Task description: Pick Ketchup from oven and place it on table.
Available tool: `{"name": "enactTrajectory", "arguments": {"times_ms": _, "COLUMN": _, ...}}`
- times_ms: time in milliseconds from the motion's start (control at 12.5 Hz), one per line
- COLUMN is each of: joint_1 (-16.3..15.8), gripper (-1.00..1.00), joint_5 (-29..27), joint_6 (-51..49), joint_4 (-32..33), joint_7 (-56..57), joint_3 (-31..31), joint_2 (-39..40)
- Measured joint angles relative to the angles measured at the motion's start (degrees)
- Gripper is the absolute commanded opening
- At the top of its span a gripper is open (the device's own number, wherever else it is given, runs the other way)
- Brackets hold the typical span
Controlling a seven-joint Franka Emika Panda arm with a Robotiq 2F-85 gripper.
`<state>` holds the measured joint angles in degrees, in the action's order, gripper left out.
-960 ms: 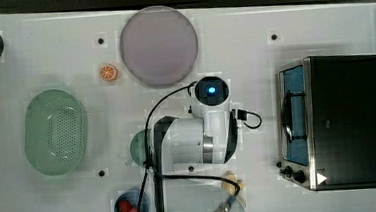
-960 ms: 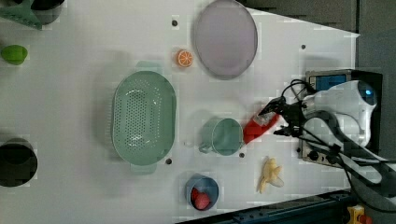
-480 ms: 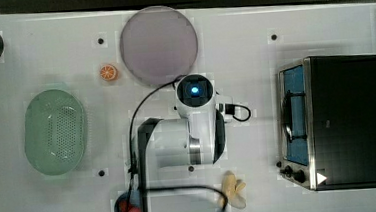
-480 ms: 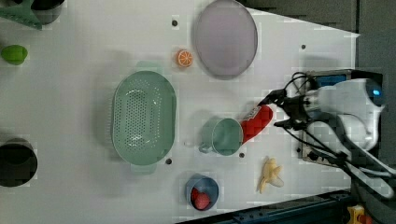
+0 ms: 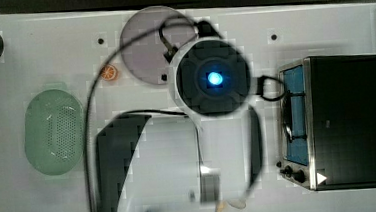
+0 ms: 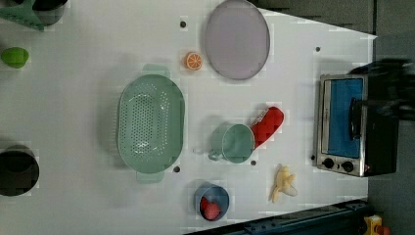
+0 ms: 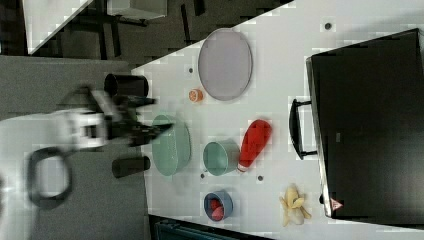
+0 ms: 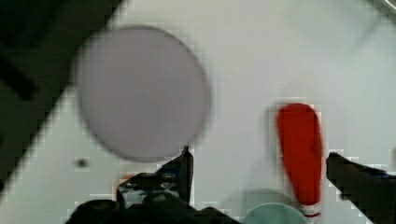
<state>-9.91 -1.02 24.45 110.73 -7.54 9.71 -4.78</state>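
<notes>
The Ketchup (image 6: pixel 266 126), a red bottle with a white cap, lies on its side on the white table (image 6: pixel 73 98), cap end against a green cup (image 6: pixel 235 143). It also shows as the Ketchup (image 7: pixel 255 142) and, seen from above, as the Ketchup (image 8: pixel 301 154). The oven (image 6: pixel 350 125) stands at the left view's right, with its blue glass door and dark handle facing the bottle. My gripper (image 8: pixel 258 156) hangs open high above the table, with nothing between its fingers (image 8: pixel 184 170). The arm (image 5: pixel 213 78) looms large in the top view and hides the bottle there.
A green colander (image 6: pixel 150 128) sits at the left view's left-middle, and a round lilac plate (image 6: pixel 237 39) with an orange slice (image 6: pixel 193 61) beside it at the far side. A banana (image 6: pixel 282 183) and a blue bowl (image 6: pixel 212 202) lie near the front edge. A black cup (image 6: pixel 18 169) stands far left.
The gripper has let go of the Ketchup and pulled up and away from it. The arm has left the left view's middle and grown large in the top view. The bottle now lies flat by the cup.
</notes>
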Motion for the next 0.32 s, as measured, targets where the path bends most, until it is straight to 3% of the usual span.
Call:
{"name": "enactTrajectory", "arguments": {"times_ms": 160, "joint_1": 0.05, "gripper": 1.0, "joint_5": 0.83, "joint_6": -6.07, "joint_4": -9.9, "joint_7": 0.01, "joint_3": 0.08, "joint_2": -2.05}}
{"name": "enactTrajectory", "arguments": {"times_ms": 320, "joint_1": 0.44, "gripper": 1.0, "joint_5": 1.48, "joint_6": -14.49, "joint_4": -15.44, "joint_7": -0.18, "joint_3": 0.31, "joint_2": -3.53}}
